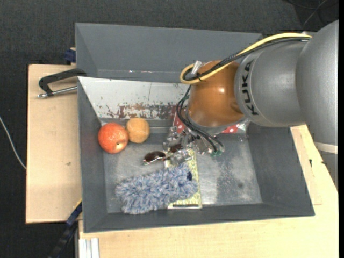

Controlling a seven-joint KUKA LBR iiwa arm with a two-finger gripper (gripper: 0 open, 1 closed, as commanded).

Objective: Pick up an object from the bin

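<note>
- Gripper (183, 145) sits low near the middle of the grey bin (161, 52), under the arm's orange cover (212, 98); whether the gripper is open or closed, and what if anything it holds, cannot be told
- Dark-lensed sunglasses (155, 156) lie on the bin floor just left of the gripper, the nearest thing to it
- Shaggy blue cloth (153, 190) lies along the front wall, partly covering a flat greenish card (192, 192) that reaches up to the gripper
- Red apple (113, 137) and orange ball (138, 129) touch each other at the left, apart from the gripper
</note>
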